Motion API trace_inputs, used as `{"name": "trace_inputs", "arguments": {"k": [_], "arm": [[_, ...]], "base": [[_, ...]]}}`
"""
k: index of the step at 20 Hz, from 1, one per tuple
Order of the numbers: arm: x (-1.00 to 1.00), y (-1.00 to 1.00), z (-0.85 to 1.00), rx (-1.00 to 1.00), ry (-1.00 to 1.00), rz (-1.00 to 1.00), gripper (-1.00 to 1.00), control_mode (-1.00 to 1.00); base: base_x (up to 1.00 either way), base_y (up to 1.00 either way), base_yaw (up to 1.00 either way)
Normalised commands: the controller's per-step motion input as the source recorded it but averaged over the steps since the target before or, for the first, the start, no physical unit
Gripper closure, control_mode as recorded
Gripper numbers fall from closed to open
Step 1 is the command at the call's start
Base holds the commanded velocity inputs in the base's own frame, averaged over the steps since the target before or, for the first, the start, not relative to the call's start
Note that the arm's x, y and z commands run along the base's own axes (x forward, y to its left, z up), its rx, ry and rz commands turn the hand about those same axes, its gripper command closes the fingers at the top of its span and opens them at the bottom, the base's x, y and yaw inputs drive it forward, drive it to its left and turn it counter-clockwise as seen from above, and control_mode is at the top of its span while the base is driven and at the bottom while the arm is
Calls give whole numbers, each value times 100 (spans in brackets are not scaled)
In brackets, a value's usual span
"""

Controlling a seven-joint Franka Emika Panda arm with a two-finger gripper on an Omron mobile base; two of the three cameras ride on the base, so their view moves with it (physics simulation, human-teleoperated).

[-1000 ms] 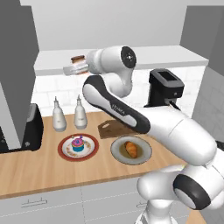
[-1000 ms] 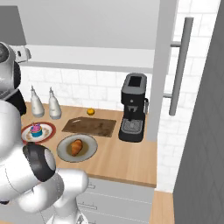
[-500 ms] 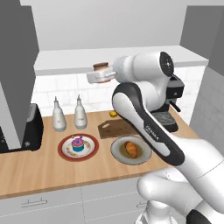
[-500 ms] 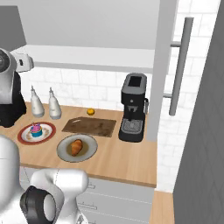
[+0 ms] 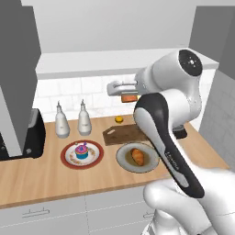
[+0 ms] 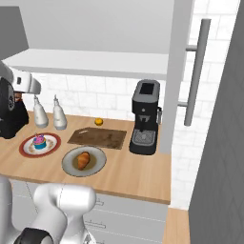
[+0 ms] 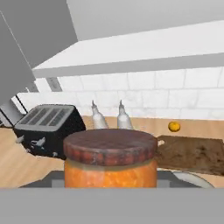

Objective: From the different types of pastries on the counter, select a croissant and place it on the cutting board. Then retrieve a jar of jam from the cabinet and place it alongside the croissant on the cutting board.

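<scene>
My gripper (image 5: 129, 93) is shut on the jar of jam (image 5: 130, 97), held in the air above the front of the counter (image 5: 41, 176), to the left of the cutting board (image 5: 125, 134). In the hand view the jar of jam (image 7: 110, 164) stands close up, orange-red with a reddish-brown lid. The croissant (image 5: 137, 156) lies on a round grey plate (image 5: 123, 160) in front of the bare dark cutting board (image 6: 97, 138). A blue-wrapped cupcake (image 5: 82, 151) sits on a red-rimmed plate (image 5: 69, 159) to its left. The cabinet shelf (image 5: 114, 60) runs above.
Two white bottles (image 5: 61, 122) (image 5: 84, 119) and a small orange ball (image 5: 119, 120) stand by the tiled wall. A black toaster (image 5: 33, 136) sits at the left and a black coffee machine (image 6: 145, 117) to the right of the board. A dark cabinet panel (image 5: 16, 69) hangs at the left.
The arm has swung to the right and down from the shelf with the jar still in the gripper. The pastries, plates and board have not moved.
</scene>
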Motion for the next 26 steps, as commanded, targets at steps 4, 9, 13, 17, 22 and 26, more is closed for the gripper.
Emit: {"name": "trace_inputs", "arguments": {"k": [4,9,13,17,22,26], "arm": [[-29,-3,-69,0,26,-52,100,-100],[4,-37,-41,0,23,-50,100,-100],[25,-60,-27,0,30,-45,100,-100],[21,-32,-66,0,18,-43,100,-100],[1,-14,-90,-2,-7,-45,100,-100],[34,-19,-37,0,-10,-31,100,-100]], "base": [[0,0,0],[0,0,0],[0,0,0],[0,0,0],[0,0,0],[0,0,0]]}}
